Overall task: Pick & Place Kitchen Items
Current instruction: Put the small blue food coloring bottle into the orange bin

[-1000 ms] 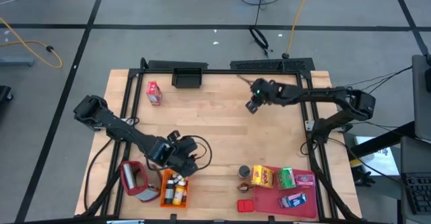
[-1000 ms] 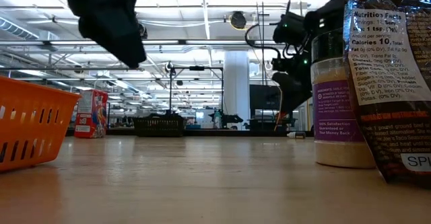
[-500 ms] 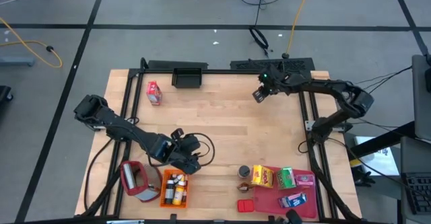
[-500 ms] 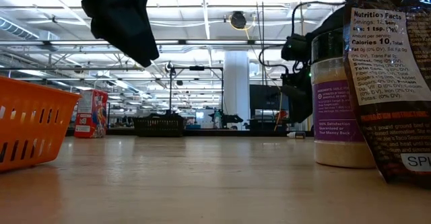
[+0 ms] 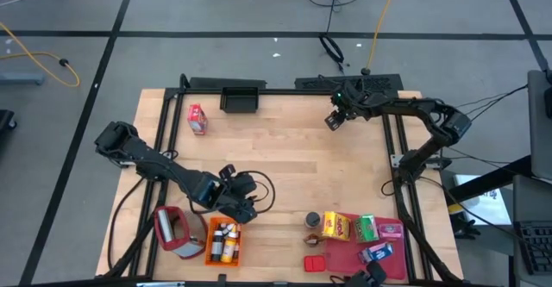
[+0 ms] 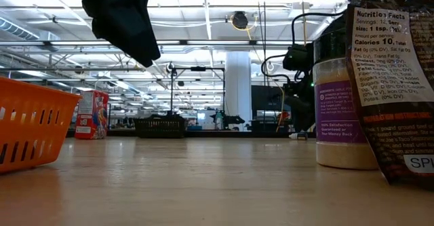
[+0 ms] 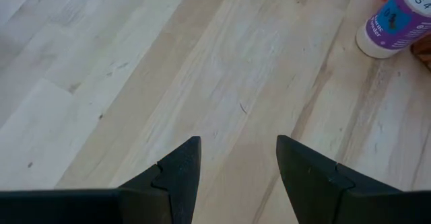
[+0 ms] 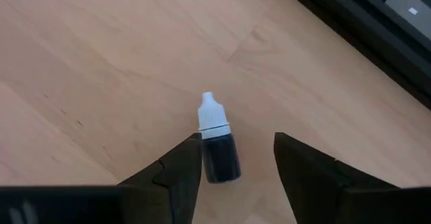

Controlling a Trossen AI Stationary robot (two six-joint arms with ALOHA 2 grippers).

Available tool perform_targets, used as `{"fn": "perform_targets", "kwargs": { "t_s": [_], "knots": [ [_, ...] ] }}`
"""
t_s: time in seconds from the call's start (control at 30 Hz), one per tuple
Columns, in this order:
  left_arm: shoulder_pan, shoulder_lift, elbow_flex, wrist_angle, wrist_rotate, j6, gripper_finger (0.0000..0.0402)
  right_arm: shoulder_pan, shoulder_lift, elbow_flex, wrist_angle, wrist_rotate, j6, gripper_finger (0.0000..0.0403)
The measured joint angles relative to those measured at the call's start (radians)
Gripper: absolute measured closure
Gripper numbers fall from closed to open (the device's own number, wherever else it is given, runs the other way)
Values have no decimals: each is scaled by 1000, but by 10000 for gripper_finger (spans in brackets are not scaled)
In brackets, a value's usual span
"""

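Fingers of the right gripper stand parted around a small dark white-capped bottle lying at the table's one o'clock corner, ready to close. Left gripper, open and empty, waits at seven o'clock by the orange crate.

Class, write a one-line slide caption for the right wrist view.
Right claw open over a small dark white-capped bottle lying on the wooden table.

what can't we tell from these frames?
- Small dark bottle, right wrist view: lying between the right tool's open fingers; contact unclear; label unreadable. High view: hidden under the tool.
- Orange crate contents, high view: too small; low view shows only the wall.
- Spice jar, low view: cut off by the bag.
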Motion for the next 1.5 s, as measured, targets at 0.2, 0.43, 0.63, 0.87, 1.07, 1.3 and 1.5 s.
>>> {"fn": "perform_targets", "kwargs": {
  "t_s": [0.2, 0.43, 0.63, 0.87, 1.07, 1.3, 1.5],
  "knots": [
    [0, 0, 0, 1, -15, 5, 206, 0, 4, 0, 11, 6, 0, 216],
    [0, 0, 0, 19, -15, 12, 206, 0, 4, 0, 14, 2, 2, 216],
    [0, 0, 0, 20, -15, 10, 206, 0, 4, -9, 16, 2, 3, 220],
    [-2, 0, 0, 32, -15, 9, 206, 15, 4, -35, 70, 4, 4, 222],
    [-4, 0, 0, 34, -15, 5, 206, 15, 4, -35, 68, 4, 16, 222],
    [-4, 0, 0, 35, -14, 4, 206, 33, 3, -63, 103, 14, 14, 222],
    [-4, 0, 0, 35, -14, 5, 206, 34, 2, -71, 118, 30, 11, 222]
  ]
}}
